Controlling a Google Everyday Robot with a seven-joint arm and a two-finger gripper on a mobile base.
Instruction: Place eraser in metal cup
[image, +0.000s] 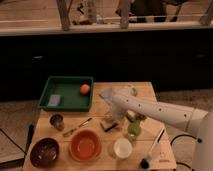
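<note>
Eraser (107, 124) lies mid-desk (145, 95), directly under and slightly left-front of the gripper (114, 116), which hangs at the end of the white arm reaching from the right. They look nearly touching; contact unclear. Jaws: cannot tell whether apart or together, the wrist hides them. The eraser reads as a small tan block with a dark strip, long axis roughly left-right and slightly skewed, low confidence on that. Metal cup (56, 120) stands upright well to the left, near the desk's left edge, so my guess is the carry goes left once gripped.
</note>
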